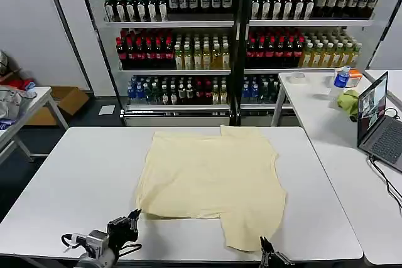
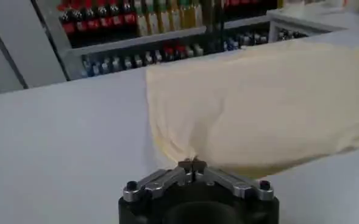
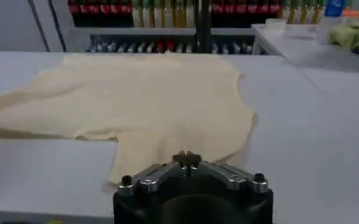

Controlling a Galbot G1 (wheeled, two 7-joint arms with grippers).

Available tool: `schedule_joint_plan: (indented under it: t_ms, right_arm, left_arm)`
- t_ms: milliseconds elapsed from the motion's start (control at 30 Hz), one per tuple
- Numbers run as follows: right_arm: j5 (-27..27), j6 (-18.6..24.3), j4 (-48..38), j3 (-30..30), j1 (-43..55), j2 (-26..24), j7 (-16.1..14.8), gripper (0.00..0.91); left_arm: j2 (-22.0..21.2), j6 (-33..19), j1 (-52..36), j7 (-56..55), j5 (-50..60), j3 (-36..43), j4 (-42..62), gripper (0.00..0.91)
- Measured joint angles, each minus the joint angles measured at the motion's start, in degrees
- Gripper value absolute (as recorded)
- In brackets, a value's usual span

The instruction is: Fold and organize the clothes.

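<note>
White tabletop (image 1: 75, 174) has the T-shirt (image 1: 210, 177) spread flat, just ahead of both grippers: left fingers (image 2: 193, 165) pinched together on its corner, right fingers (image 3: 186, 159) closed on its hem.

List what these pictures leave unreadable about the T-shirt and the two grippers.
- T-shirt: its neck opening cannot be made out in the head view; the fabric lies partly folded over itself.
- T-shirt's far side, left wrist view: cut off by the picture's edge.
- Left gripper: shut at the shirt's corner; how much fabric it pinches cannot be told.
- Right gripper: shut at the near hem; its body hides the contact.
</note>
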Motion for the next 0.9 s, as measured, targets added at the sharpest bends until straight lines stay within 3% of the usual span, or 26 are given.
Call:
schedule_joint_plan:
  t_ms: [500, 900]
  right_arm:
    - [2.93, -0.39, 5.1, 5.66, -1.13, -1.93, -0.69, 0.0]
    - [6.5, -0.19, 3.81, 9.25, 3.62, -4.67, -0.72, 0.0]
  left_arm:
    - [2.18, 0.02, 3.84, -0.27, -2.2, -3.89, -6.61, 0.01]
    - [3.21, 0.01, 3.5, -0.3, -2.63, -3.88, -8.07, 0.01]
